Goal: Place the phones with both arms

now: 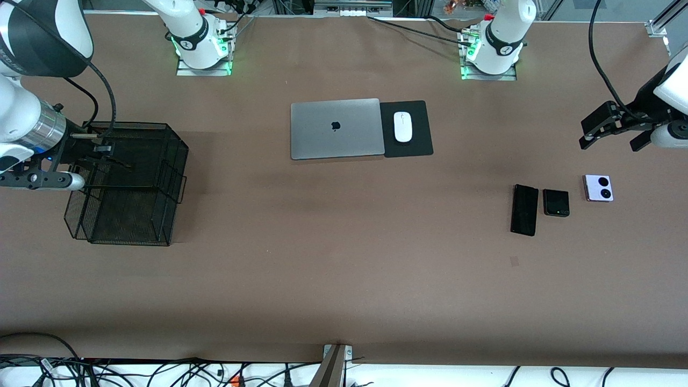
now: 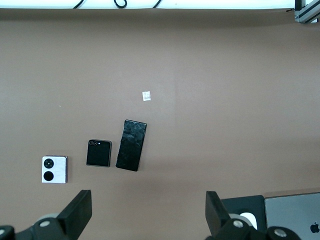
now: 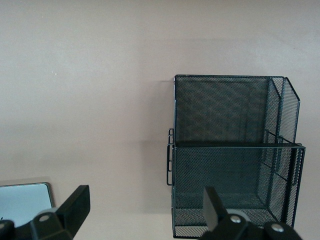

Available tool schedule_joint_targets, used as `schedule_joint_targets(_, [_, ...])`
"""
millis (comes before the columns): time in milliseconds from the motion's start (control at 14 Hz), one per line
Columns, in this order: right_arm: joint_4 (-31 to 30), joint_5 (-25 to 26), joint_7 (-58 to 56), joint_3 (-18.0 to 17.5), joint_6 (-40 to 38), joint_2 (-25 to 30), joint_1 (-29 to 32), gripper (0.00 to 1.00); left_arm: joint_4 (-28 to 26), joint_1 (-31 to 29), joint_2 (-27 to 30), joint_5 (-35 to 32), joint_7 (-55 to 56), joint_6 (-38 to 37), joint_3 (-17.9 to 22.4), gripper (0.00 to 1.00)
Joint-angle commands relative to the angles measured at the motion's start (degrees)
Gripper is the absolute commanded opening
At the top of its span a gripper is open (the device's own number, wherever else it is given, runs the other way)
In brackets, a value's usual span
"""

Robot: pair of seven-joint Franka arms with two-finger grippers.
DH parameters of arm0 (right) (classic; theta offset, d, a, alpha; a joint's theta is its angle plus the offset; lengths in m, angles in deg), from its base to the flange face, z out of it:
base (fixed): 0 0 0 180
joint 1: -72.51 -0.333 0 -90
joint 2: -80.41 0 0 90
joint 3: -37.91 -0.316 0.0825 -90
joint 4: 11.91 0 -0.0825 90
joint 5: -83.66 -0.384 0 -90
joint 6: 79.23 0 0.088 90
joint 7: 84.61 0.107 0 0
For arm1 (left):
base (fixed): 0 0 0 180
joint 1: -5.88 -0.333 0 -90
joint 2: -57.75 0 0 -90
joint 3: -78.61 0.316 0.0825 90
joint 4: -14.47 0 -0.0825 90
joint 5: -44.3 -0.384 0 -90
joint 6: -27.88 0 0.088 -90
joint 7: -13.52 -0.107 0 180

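Three phones lie in a row on the brown table toward the left arm's end: a long slim black slab [image 1: 524, 209] [image 2: 131, 145], a small squarish black folded one [image 1: 556, 202] [image 2: 98, 153], and a square lilac one with two black lenses [image 1: 598, 188] [image 2: 54, 169]. My left gripper [image 1: 610, 141] [image 2: 148, 210] hangs open above the table, beside the row on the robots' side, with nothing between its fingers. At the right arm's end, my right gripper [image 1: 86, 164] [image 3: 145, 210] is open and empty over the edge of a black wire-mesh basket [image 1: 161, 215] [image 3: 225, 145].
A shut silver laptop [image 1: 336, 128] [image 2: 295, 215] [image 3: 25, 200] lies mid-table near the robots. Beside it a white mouse [image 1: 402, 126] rests on a black pad [image 1: 419, 145]. A small pale tag [image 1: 514, 261] [image 2: 146, 96] lies nearer the front camera than the phones.
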Motion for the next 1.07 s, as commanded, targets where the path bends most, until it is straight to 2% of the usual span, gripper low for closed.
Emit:
schedule_joint_targets(0, [-0.75, -0.94, -1.2, 0.34, -1.04, 1.29, -0.07, 1.0, -1.04, 0.01, 1.11, 0.67, -0.57, 0.3, -0.1, 1.0])
schedule_joint_targets(645, [-0.74, -1.02, -1.38, 0.34, -1.22, 1.37, -0.07, 1.0, -1.13, 0.1, 0.93, 0.67, -0.57, 0.21, -0.1, 1.0])
schedule_joint_targets(931, [-1.01, -1.02, -1.2, 0.34, -1.92, 1.46, -0.07, 1.0, -0.6, -0.07, -3.97, 0.32, -1.27, 1.35, 0.6, 1.0])
schedule_joint_targets(1003, [-1.01, -1.02, -1.12, 0.34, -2.1, 1.46, -0.07, 1.0, -0.69, -0.42, -5.47, -1.51, -1.44, 2.31, 0.87, 1.0])
